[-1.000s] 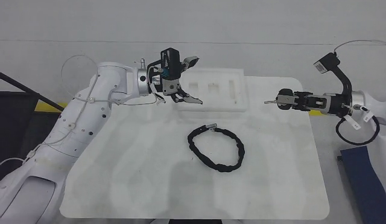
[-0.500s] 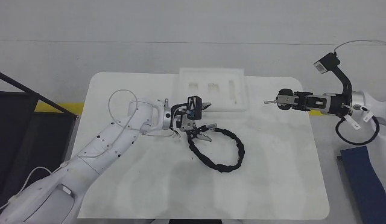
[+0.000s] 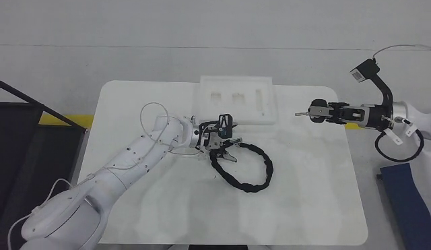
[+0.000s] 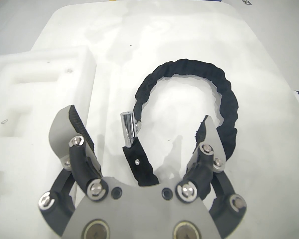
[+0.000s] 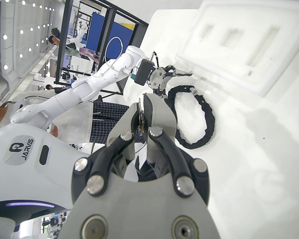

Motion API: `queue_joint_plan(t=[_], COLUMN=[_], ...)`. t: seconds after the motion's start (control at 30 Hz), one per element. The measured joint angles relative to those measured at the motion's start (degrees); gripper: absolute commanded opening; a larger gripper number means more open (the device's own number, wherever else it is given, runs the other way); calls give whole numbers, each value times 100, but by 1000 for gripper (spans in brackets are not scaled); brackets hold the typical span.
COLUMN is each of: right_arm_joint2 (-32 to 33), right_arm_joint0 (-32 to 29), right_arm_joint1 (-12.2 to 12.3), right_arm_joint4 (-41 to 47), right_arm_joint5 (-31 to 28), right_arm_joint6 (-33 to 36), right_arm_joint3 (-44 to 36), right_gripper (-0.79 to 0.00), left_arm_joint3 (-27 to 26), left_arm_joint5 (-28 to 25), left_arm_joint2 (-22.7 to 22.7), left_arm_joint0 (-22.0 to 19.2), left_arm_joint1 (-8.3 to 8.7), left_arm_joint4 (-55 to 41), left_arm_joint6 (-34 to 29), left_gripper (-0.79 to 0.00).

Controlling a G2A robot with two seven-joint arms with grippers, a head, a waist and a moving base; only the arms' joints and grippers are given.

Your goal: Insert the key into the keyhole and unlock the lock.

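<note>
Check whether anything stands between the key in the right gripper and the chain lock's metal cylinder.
Nothing lies on the table between the key in the right gripper and the chain lock's metal cylinder. The open left gripper straddles that cylinder, though, and may crowd the approach. The foam tray sits aside.

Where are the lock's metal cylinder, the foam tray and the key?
metal cylinder (image 4: 127,128): left wrist view, middle of its shiny barrel.
foam tray (image 4: 39,59): left wrist view, raised rim beside a pocket.
key (image 5: 141,120): right wrist view, its visible metal edge.
</note>
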Motion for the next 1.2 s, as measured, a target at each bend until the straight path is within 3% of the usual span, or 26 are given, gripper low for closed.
queue_joint_plan(t=[0.27, 0.37, 0.67, 0.83, 1.13, 1.2], right_arm_joint2=[0, 0, 0, 0, 0, 0], right_arm_joint0=[0, 0, 0, 0, 0, 0], right_arm_joint1=[0, 0, 0, 0, 0, 0], right_arm_joint4=[0, 0, 0, 0, 0, 0], right_arm_joint5=[0, 0, 0, 0, 0, 0], right_arm_joint6=[0, 0, 0, 0, 0, 0], right_arm_joint3=[0, 0, 0, 0, 0, 0], right_gripper=[-785, -785, -785, -785, -785, -785], left_arm_joint3=[361, 438, 618, 731, 807, 818], left_arm_joint5=[-64, -81, -6, 55, 3, 15], left_arm_joint2=[73, 75, 37, -12, -44, -56], left_arm_joint0=[14, 25, 15, 34, 38, 44], left_arm_joint1=[-180, -219, -306, -350, -412, -420], left_arm_joint4=[62, 113, 320, 329, 471, 504], left_arm_joint6=[109, 137, 136, 73, -34, -34], left_gripper=[0, -68, -74, -126, -151, -203])
